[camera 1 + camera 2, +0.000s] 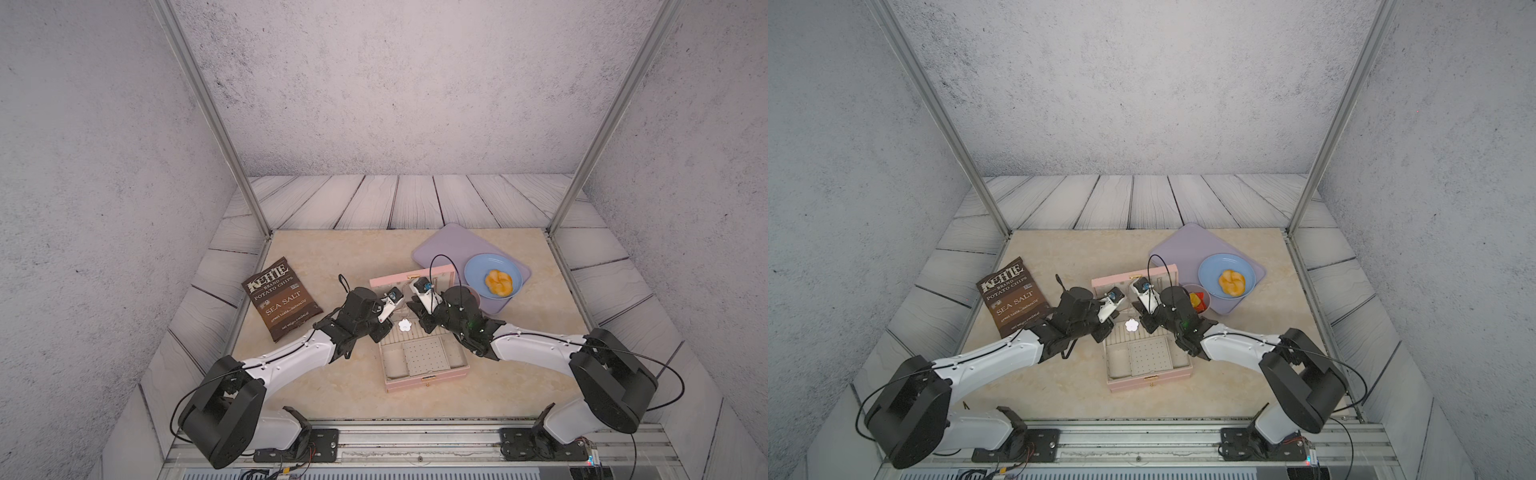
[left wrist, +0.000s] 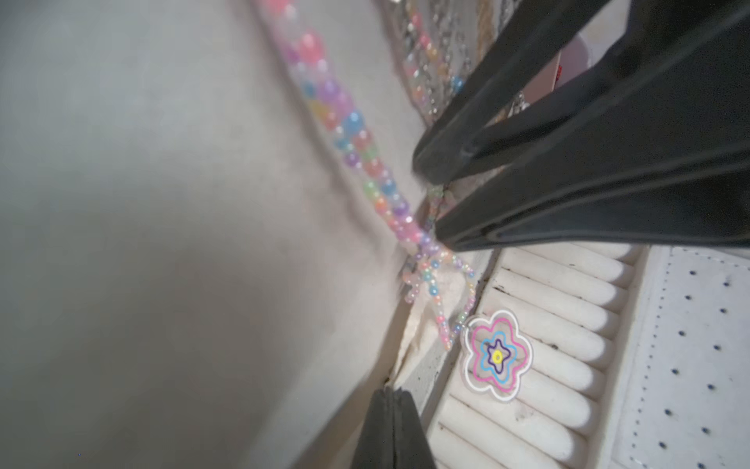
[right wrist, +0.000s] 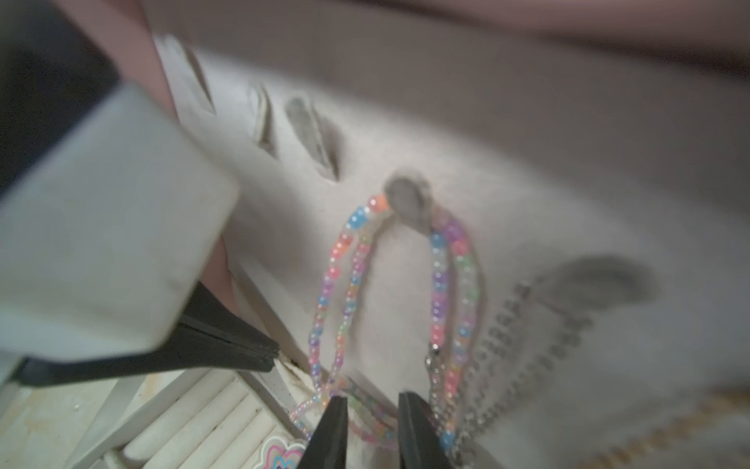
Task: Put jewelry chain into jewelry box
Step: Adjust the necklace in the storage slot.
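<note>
Right tool (image 3: 373, 400) narrowly apart, chain (image 3: 437, 280) just ahead of its tips; left tool (image 2: 390, 396) shut on cream fabric. Backing out could snag the chain off its hook (image 3: 406, 201)

A brown Kettle chip bag (image 1: 282, 298) lay left of centre. Right of centre, a blue plate (image 1: 480, 266) bearing an orange pastry (image 1: 498, 282) sat on a lavender tray (image 1: 446, 245).
</note>
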